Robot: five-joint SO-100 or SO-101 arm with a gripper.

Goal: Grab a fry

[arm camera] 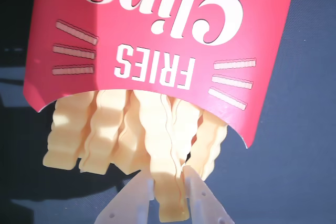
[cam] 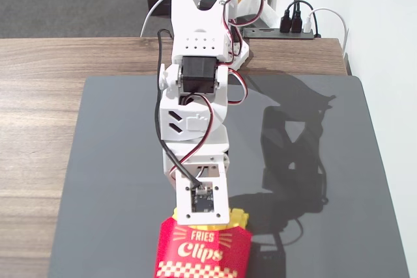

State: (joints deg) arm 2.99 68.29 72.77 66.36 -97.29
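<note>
The red "FRIES Clips" carton (cam: pixel 203 252) lies on the dark mat at the near edge of the fixed view, and yellow fry tips (cam: pixel 238 216) show at its mouth. In the wrist view the carton (arm camera: pixel 157 24) fills the top, with several pale-yellow wavy fries sticking out toward me. My gripper (arm camera: pixel 169 178) has its two white fingers (arm camera: pixel 131 203) on either side of the end of one middle fry (arm camera: pixel 164 129) and touching it. In the fixed view the wrist camera plate (cam: pixel 203 200) hides the fingers.
The dark grey mat (cam: pixel 326 161) covers most of the wooden table (cam: pixel 39 128). The arm (cam: pixel 195 96) reaches down the middle from the far edge. A power strip with plugs (cam: pixel 290 29) sits at the far right by the white wall.
</note>
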